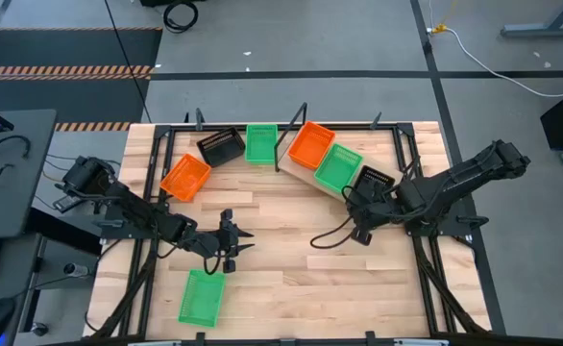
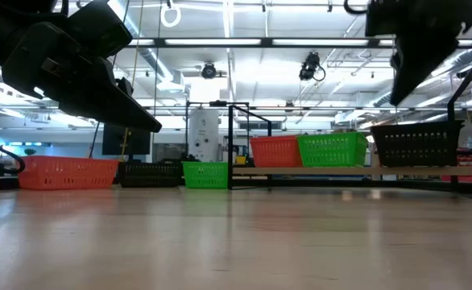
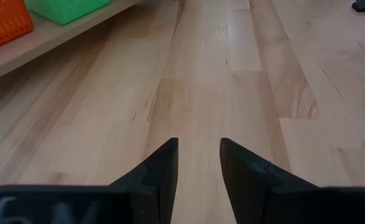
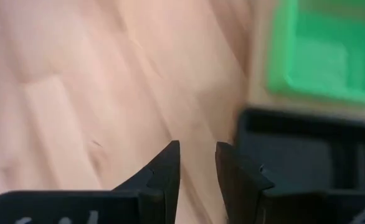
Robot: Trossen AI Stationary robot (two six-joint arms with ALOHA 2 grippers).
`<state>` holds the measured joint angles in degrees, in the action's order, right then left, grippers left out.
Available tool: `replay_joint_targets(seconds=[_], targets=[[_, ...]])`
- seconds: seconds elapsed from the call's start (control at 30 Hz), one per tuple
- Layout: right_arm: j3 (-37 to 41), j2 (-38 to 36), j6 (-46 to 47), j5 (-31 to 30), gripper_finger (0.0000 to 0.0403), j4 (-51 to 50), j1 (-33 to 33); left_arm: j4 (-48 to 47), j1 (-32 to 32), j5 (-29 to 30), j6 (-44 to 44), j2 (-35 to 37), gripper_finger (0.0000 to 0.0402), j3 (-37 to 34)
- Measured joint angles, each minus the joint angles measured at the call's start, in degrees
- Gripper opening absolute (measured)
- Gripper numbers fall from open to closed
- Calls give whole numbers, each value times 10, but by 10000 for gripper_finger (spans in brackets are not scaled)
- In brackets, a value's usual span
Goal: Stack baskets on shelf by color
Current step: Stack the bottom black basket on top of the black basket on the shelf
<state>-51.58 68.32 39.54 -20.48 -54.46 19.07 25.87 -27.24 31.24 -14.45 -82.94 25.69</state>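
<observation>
The shelf (image 1: 304,176) lies slanted at the far middle of the table. It carries an orange basket (image 1: 310,144), a green basket (image 1: 339,165) and a black basket (image 1: 373,180) side by side. Loose on the table stand an orange basket (image 1: 185,178), a black basket (image 1: 221,146) and two green baskets (image 1: 260,142) (image 1: 202,296). My right gripper (image 4: 197,158) is open, tipped down over the shelf's black basket (image 4: 307,155) at its near end. My left gripper (image 3: 198,155) is open and low over bare table at the left middle (image 1: 245,242).
A black frame (image 1: 402,144) runs round the tabletop, and an upright black post (image 2: 230,145) stands by the shelf's far end. A dark cable (image 1: 328,237) loops from my right arm above the table. Bare planks lie between the two grippers and toward the near edge.
</observation>
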Motion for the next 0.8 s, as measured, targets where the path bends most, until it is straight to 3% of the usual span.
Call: replay_joint_targets(seconds=[0.27,0.53,0.8], targets=[[5,23,-46,59,107,134,41,0,0,0,-4,0,126,0],[8,105,-9,56,107,63,36,0,0,0,-12,0,126,0],[8,106,-3,17,107,44,13,-4,0,0,-14,0,126,0]])
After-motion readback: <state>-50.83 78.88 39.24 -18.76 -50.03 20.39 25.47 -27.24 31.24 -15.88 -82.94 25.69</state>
